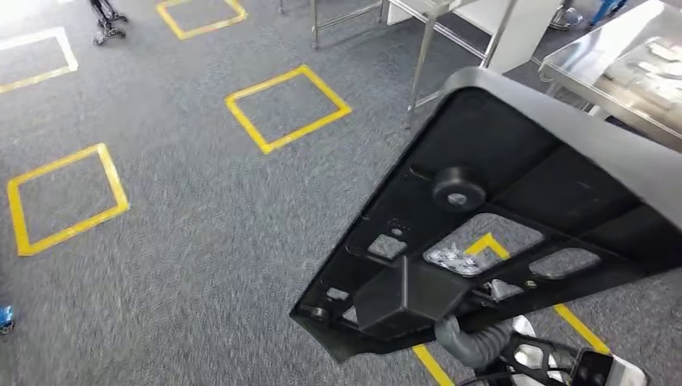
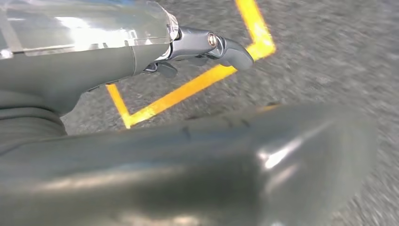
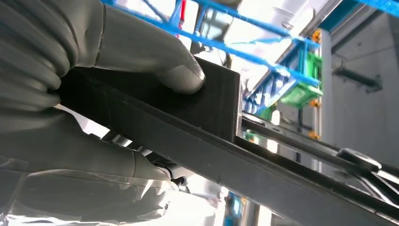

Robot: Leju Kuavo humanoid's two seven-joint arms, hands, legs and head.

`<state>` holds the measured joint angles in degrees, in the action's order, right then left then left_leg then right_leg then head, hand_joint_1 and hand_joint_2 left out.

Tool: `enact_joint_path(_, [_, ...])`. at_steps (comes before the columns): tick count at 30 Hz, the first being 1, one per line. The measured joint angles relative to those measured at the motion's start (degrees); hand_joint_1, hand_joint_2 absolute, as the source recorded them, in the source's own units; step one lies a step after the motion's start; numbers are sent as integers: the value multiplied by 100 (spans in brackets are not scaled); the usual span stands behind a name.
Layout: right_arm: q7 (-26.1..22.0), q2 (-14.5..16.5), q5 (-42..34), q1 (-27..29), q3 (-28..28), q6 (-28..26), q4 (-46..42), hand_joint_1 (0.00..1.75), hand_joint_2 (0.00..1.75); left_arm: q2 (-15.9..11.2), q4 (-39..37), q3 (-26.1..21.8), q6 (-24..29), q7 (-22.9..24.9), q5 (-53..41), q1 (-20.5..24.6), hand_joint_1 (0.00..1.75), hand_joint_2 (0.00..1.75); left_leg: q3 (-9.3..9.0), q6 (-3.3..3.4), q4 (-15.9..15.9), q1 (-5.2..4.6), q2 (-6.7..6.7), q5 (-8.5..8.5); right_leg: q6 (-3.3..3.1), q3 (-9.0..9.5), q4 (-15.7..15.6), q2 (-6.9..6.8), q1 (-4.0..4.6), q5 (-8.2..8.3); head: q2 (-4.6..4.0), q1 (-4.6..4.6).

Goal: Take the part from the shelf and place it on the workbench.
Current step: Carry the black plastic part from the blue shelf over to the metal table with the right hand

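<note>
Head view: black part (image 1: 515,209) held above the grey floor (image 1: 201,225), long axis running from the right hand (image 3: 70,94) up toward the steel table (image 1: 619,72), underside showing. Right hand grips its near block. Left hand (image 2: 202,47) holds nothing, fingers loosely extended.

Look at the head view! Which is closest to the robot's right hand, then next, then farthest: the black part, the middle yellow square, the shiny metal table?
1. Black part, gripped by the right hand.
2. Shiny metal table, upper right.
3. Middle yellow square, upper centre floor; close to the table's rank.
</note>
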<state>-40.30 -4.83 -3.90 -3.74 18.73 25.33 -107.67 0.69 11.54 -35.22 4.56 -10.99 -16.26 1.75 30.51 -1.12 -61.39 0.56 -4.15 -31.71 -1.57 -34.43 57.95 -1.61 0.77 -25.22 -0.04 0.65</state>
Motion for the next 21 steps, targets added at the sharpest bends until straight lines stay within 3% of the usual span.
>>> enact_joint_path(2, [-1,-5,9,36,-23,0,-29,171,175,1,1,-1,-10,-2,-5,-5,0,0,382,-13,-734,12,303,-324,-42,34,-21,136,-21,-4,0,-14])
enact_joint_path(3, [0,-10,11,63,-32,2,-33,171,175,0,1,-2,-14,-1,-8,-11,0,0,600,-19,-1111,12,357,-446,-51,38,-18,212,-21,-9,0,-19])
enact_joint_path(4, [1,-16,12,95,-40,7,-37,171,175,-2,1,-3,-14,0,-9,-18,0,0,761,-24,-1353,12,373,-478,-55,44,-13,292,-21,-15,0,-21])
enact_joint_path(5, [1,-26,11,126,-47,17,-44,171,175,-3,1,-4,-15,0,-9,-24,0,0,820,-26,-1365,12,378,-376,-50,50,-1,378,-23,-22,0,-21])
enact_joint_path(7, [2,-47,7,173,-59,42,-75,171,175,-3,1,-4,-20,0,-10,-22,0,0,647,-21,-808,17,430,72,-20,63,41,541,-37,-51,0,-21])
enact_joint_path(9, [3,-73,5,200,-72,54,-108,171,175,-3,1,-7,-31,-1,-13,-13,0,0,397,4,-143,44,661,387,38,31,128,680,-40,-100,0,-15])
enact_joint_path(11, [4,-100,7,235,-86,56,-134,171,175,-2,1,-11,-44,-7,-14,-3,0,0,313,55,98,51,820,411,107,-34,193,789,-52,-118,0,-11])
enact_joint_path(13, [3,-128,25,294,-106,51,-178,171,175,8,1,-14,-61,-25,-10,7,0,0,290,125,146,50,727,421,167,-71,211,858,-68,-115,0,-13])
enact_joint_path(15, [1,-151,54,323,-125,37,-223,171,175,18,3,-24,-71,-44,-10,12,0,0,255,195,193,64,597,439,229,-169,419,646,-54,-252,0,17])
enact_joint_path(17, [-1,-162,77,324,-131,22,-243,171,175,16,5,-36,-71,-50,-16,5,0,0,236,237,217,55,462,433,293,-483,1051,321,-62,-585,0,51])
enact_joint_path(19, [0,-167,92,345,-131,13,-246,171,175,15,5,-40,-71,-49,-33,-4,0,0,230,246,219,44,320,414,334,-821,1677,209,-97,-800,0,54])
enact_joint_path(20, [0,-168,100,360,-131,8,-247,171,175,16,5,-41,-70,-49,-40,-4,0,0,221,244,219,43,252,402,341,-862,1733,190,-109,-756,0,55])
enact_joint_path(21, [0,-170,108,372,-131,4,-251,171,175,17,5,-41,-70,-50,-46,-3,0,0,204,239,219,42,189,388,337,-775,1553,165,-113,-607,0,56])
